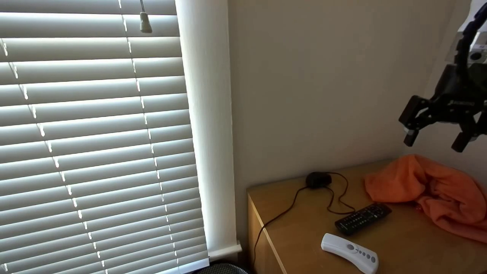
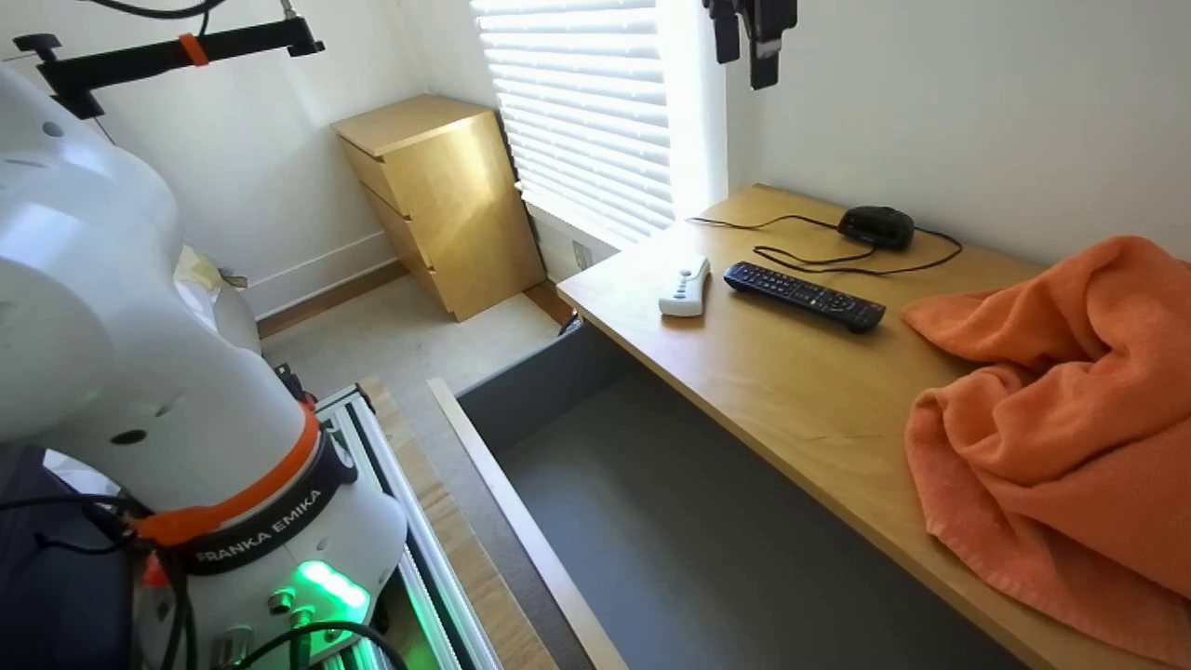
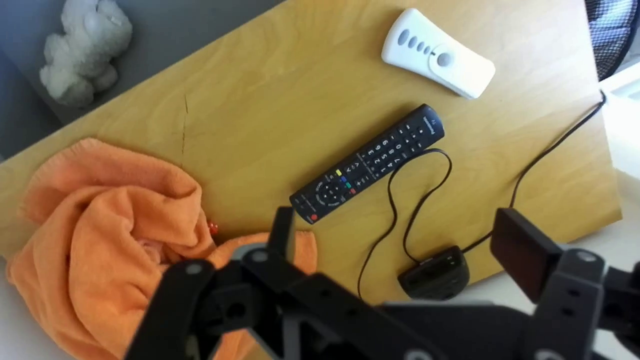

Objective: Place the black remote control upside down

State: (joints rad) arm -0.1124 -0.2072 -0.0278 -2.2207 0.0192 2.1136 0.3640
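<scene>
Lying face up on the wooden top (image 3: 250,125), well below the spread jaws: the black remote control (image 3: 367,163).

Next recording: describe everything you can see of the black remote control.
The black remote control is a slim, plastic-looking bar marked Panasonic, with number keys, four coloured keys, a navigation ring and a red button. It lies button side up on the tabletop, between white remote and orange towel; a cable runs close by, contact unclear.

I see the remote control (image 2: 805,296) on the dresser (image 2: 782,391), between the towel (image 2: 1042,428) and another remote (image 2: 685,288) (drawer (image 2: 670,521) below).
</scene>
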